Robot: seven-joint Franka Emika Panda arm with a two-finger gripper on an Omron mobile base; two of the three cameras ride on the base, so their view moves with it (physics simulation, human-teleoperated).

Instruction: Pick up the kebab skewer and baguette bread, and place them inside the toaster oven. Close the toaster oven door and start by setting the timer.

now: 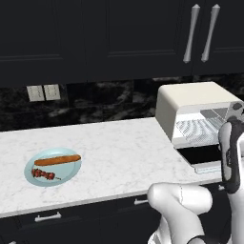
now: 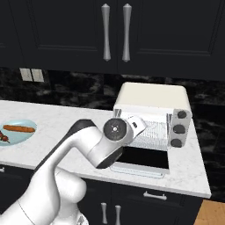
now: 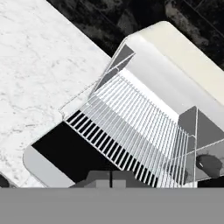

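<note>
Oven: the cream toaster oven (image 1: 195, 112) sits at the right end of the white counter (image 1: 114, 147), against the dark backsplash; its knobs (image 2: 179, 129) are on the right panel.
Door: the door (image 3: 65, 151) is folded down flat in front of the oven, glass facing up, so the wire rack (image 3: 140, 131) is exposed and ready to load.
Plate: a light blue plate (image 1: 42, 157) lies well apart from the oven, toward the left end of the counter near the front edge.
Baguette: the baguette (image 1: 57, 160) lies across the back half of the plate. It is probably light and stiff with a rough crust, so a pinch across its middle should balance it.
Skewer: the skewer (image 1: 44, 174) lies on the same plate, just in front of the baguette. It is thin and likely light; the meat chunks give more to pinch than the bare stick, which could slip or roll.
Gripper: the gripper (image 3: 111, 178) hovers just above the open door, looking into the oven. It carries nothing, and the fingertips appear pressed close together, though they are mostly cut off at the edge.
Progress: neither food item is in the oven yet, so the skewer or baguette pickup looks like the next step.
</note>
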